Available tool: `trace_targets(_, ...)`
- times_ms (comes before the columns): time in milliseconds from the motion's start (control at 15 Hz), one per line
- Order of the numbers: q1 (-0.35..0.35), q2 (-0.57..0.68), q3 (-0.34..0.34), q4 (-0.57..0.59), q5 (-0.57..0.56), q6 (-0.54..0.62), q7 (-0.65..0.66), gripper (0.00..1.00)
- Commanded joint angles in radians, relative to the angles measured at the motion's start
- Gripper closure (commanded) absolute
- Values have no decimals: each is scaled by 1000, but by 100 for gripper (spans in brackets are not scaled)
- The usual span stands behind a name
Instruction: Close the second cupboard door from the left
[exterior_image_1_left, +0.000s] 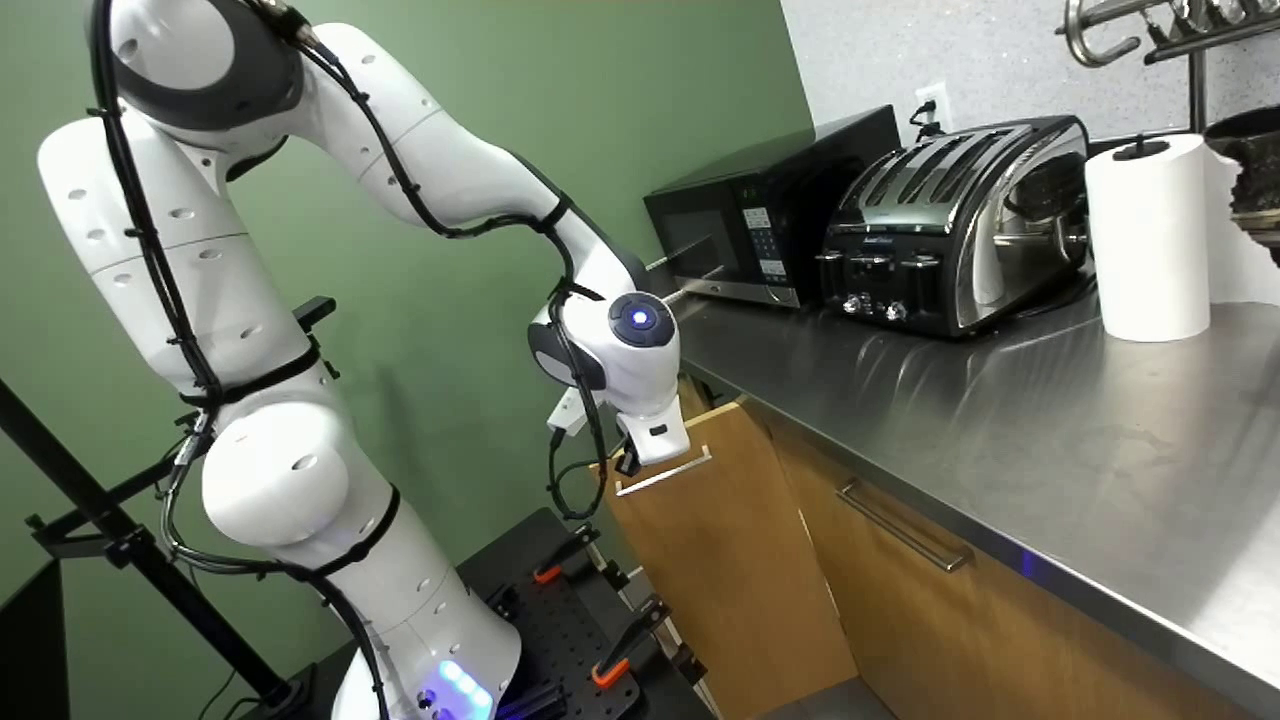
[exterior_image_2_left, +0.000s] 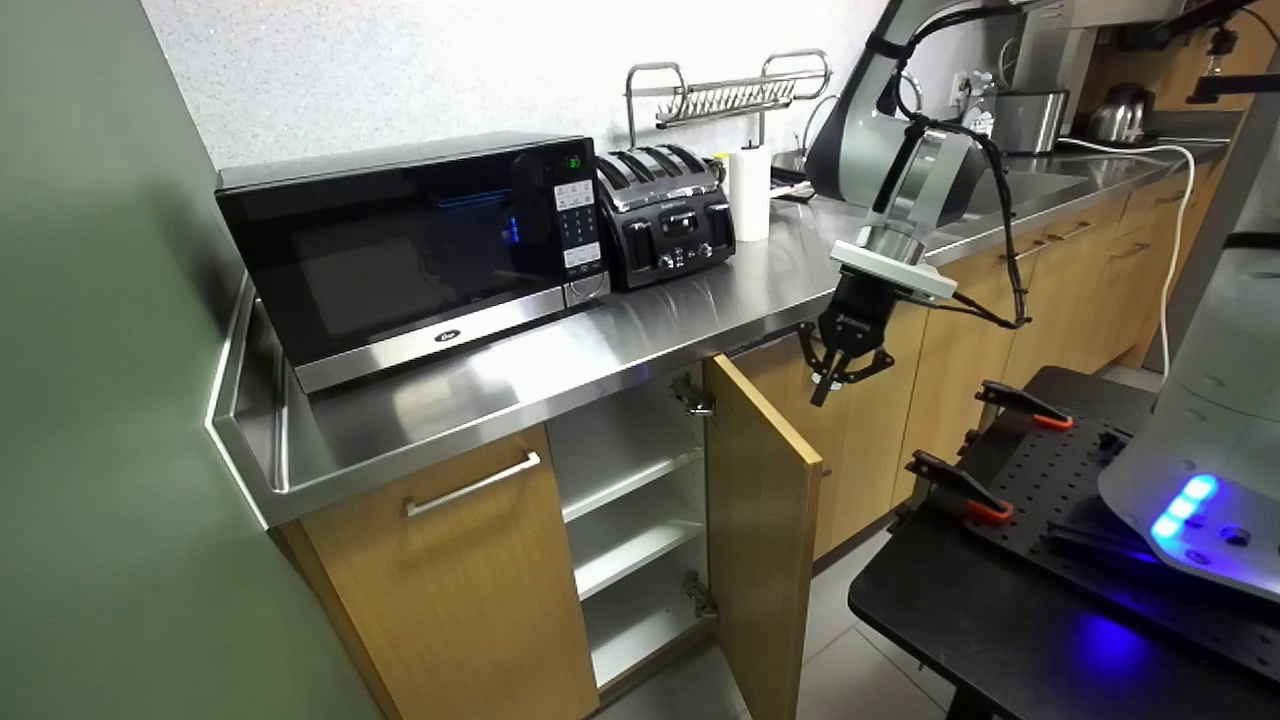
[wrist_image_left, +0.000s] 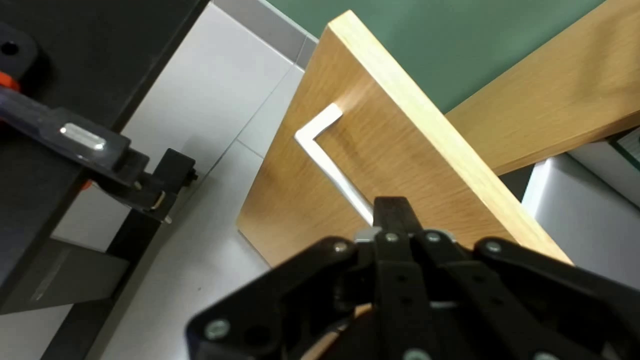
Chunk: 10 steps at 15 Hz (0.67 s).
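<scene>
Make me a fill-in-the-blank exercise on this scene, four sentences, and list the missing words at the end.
1. The second cupboard door from the left is not closed but ____.
2. The toaster stands between the paper towel roll and the ____.
3. In the wrist view, the wall past the door is colored ____.
4. Choosing between "open" and "shut", the robot's jaws are ____.

Missing words: open; microwave; green; shut.

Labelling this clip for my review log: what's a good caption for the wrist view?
Closed claw hides one end of the pale handle on the open cupboard door, green wall beyond.
</scene>
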<state>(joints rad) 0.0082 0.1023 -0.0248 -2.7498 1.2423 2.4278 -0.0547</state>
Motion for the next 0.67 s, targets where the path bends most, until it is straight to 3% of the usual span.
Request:
trace_targets(0,-5,-1,3,1,-3,-1,3,99)
trace_targets(200,-7,-2,3,3,-3,-1,3,100)
trace_targets(600,-7,86,15,43,191,-48,-16,100)
